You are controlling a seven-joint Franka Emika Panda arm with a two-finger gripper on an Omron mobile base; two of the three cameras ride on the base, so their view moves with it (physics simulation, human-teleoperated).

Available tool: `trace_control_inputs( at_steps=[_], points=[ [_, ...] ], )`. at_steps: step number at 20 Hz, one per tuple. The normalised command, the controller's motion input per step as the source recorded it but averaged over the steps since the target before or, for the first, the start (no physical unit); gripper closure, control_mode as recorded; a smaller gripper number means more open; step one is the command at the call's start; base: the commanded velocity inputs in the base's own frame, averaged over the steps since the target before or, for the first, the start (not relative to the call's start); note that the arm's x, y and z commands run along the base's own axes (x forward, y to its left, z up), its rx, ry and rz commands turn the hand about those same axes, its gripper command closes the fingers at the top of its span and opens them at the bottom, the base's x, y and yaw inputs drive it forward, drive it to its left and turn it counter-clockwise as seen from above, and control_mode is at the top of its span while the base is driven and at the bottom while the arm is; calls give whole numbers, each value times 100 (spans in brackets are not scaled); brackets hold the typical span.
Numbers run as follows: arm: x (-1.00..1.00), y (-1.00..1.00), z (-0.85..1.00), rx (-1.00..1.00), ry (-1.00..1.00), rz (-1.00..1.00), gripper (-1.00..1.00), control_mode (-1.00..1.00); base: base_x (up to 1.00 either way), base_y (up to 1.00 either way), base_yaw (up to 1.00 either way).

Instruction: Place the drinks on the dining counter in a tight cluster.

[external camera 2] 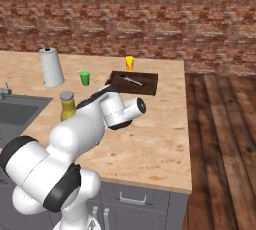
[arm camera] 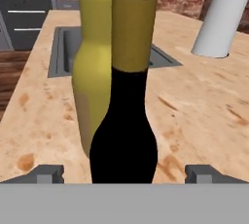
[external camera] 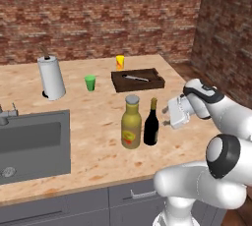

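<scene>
The wine bottle (external camera: 151, 125) was seen in the left base view standing upright on the worktop (external camera: 98, 151), just right of the yellow bottle (external camera: 131, 123) and nearly touching it, with the sink (external camera: 34, 144) off to the left. The claw (external camera: 170, 114) was held level just to the right of the wine bottle, apart from it. Farther back stood a paper towel roll (external camera: 51, 77), a green cup (external camera: 90, 82), an orange cup (external camera: 120, 62) and a dark tray (external camera: 138, 79).

In the right base view the yellow bottle (external camera 2: 67, 105) was partly hidden behind the arm, and the wine bottle was blocked entirely.

In the hand view the wine bottle (arm camera: 124, 121) was centred between the two fingertips (arm camera: 46, 173), which stood wide apart with clear gaps on both sides; nothing was gripped. The yellow bottle (arm camera: 95, 72) was seen directly behind it. The wine bottle was judged to be rigid, smooth, fairly heavy and breakable, so a hold on its broad dark body, not the narrow neck, would be safest.
</scene>
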Motion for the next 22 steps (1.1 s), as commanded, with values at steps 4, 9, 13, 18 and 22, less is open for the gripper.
trace_control_inputs(
  at_steps=[4,9,13,18,22],
  points=[
    [0,-20,0,-6,11,-26,-100,-100,0,0,0],
    [0,-15,1,-12,20,-39,-100,-100,0,0,0],
    [0,-9,9,-16,20,-45,-100,-100,0,0,0],
    [-13,-19,8,-7,11,-43,-100,-100,0,0,0],
    [-43,-19,25,0,4,-35,-100,-100,0,0,0]
  ],
)
